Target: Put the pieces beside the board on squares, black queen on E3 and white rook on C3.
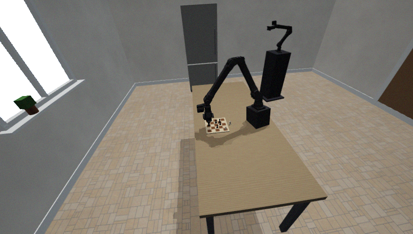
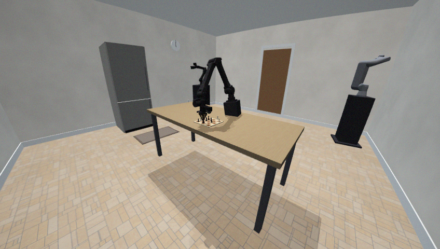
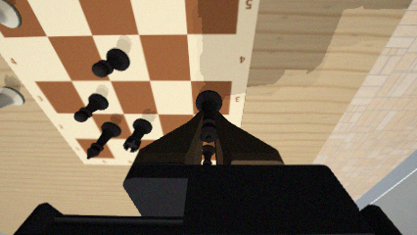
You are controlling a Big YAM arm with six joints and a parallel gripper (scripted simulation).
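Note:
My gripper is shut on the black queen and holds it upright, low over the brown square beside the digit 3 at the edge of the chessboard. In the top view the gripper hangs over the left edge of the board. The white rook stands on the table just off the board's right side. It shows at the left edge of the wrist view. Whether the queen's base touches the square is unclear.
Several black pieces stand on the board to the right of the queen. A white piece stands at the board's far corner. The arm's base block sits on the table right of the board. The table's left edge runs close by.

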